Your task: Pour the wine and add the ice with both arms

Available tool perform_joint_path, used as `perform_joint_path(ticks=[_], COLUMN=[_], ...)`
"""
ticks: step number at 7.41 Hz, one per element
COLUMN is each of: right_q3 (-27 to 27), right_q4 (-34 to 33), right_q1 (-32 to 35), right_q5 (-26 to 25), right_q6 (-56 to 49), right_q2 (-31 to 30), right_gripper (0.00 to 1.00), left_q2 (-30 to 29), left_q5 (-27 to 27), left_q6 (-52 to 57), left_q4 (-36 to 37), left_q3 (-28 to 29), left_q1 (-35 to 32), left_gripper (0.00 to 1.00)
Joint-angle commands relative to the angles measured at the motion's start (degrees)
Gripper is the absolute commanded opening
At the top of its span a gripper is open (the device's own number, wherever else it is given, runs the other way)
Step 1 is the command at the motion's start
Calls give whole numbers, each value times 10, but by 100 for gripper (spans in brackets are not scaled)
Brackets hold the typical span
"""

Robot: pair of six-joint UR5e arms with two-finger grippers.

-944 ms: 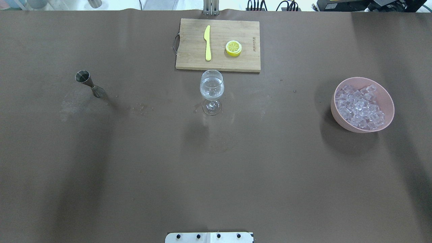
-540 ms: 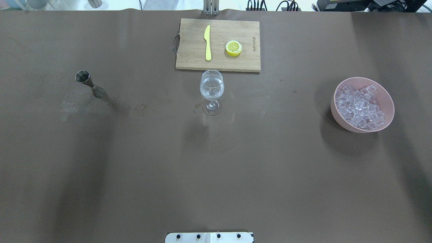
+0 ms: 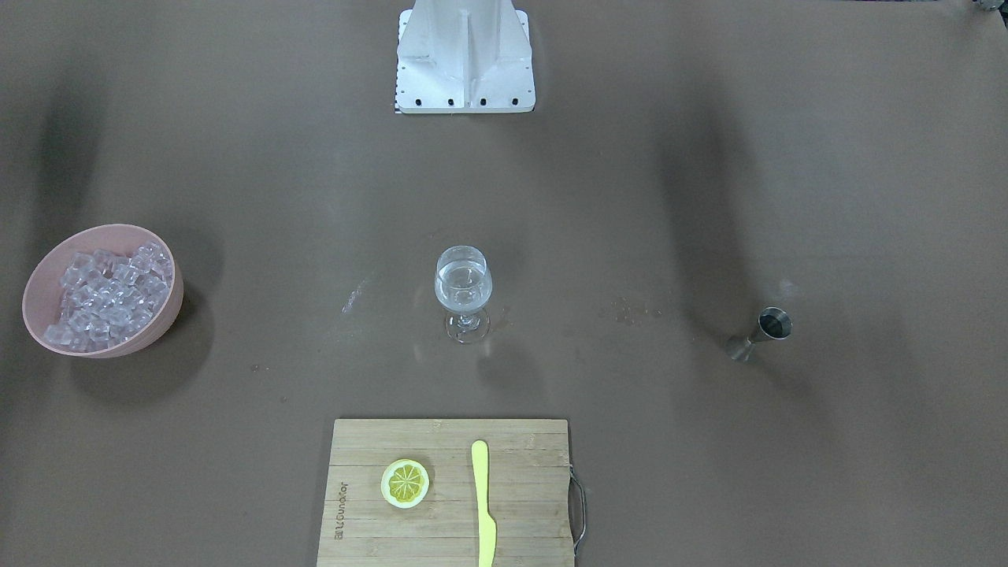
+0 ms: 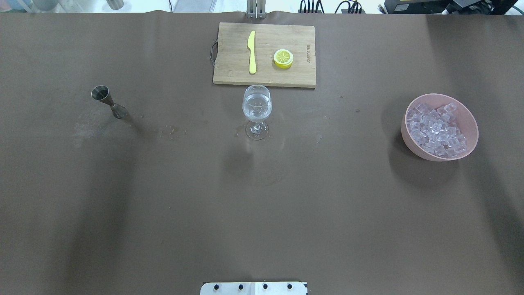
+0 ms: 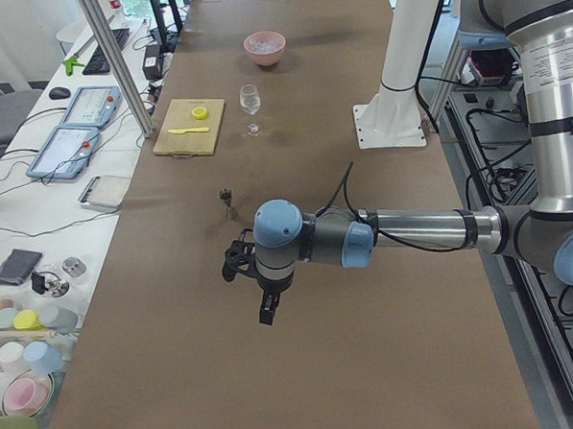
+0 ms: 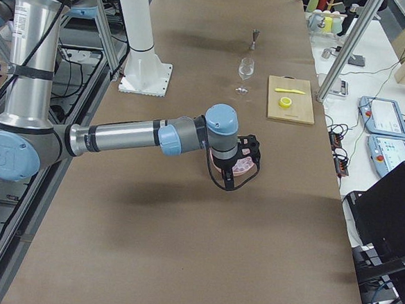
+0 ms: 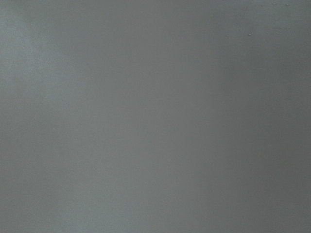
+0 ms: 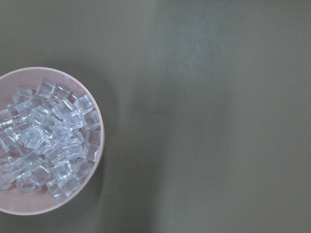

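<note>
A wine glass [image 4: 256, 107] stands at the table's middle with a little clear wine [image 3: 463, 291] in its bowl. A pink bowl [image 4: 409, 139] at the right holds a heap of ice [image 4: 437, 130]. The right wrist view looks down on the ice [image 8: 48, 141]. A steel jigger [image 4: 108, 102] stands at the left. My left gripper [image 5: 264, 307] hangs over bare table near the jigger [image 5: 228, 200]. My right gripper [image 6: 235, 175] hangs to the right of the ice bowl. Both show only in the side views, so I cannot tell if they are open or shut.
A wooden cutting board [image 4: 229, 61] lies behind the glass with a yellow knife [image 4: 251, 52] and a lemon slice [image 4: 283, 58] on it. The white pedestal [image 3: 465, 55] stands at the robot's side. Small stains [image 4: 172, 131] lie between jigger and glass.
</note>
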Motion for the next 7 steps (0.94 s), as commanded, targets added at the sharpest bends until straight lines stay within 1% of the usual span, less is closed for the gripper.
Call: perform_joint_path(ticks=[1, 3, 5, 6, 7], right_q3=[-8, -15, -41, -44, -51], right_q4=[-1, 7, 55, 70, 71], right_q1=[1, 1, 1, 1, 1], right_q5=[-1, -2, 0, -3, -2], right_q6=[-1, -4, -3, -2, -1], right_q2=[-6, -6, -3, -5, -2], right_gripper=[100, 100, 100, 100, 100], left_q2=[-2, -11, -51, -62, -65], left_q5=[-27, -31, -30, -29, -27], left_q6=[-4, -5, -6, -6, -9], left_q4=[1, -1, -26, -60, -130], left_q3=[-7, -6, -2, -3, 4], left_q1=[1, 2, 2, 2, 3], left_gripper=[99, 99, 99, 99, 99])
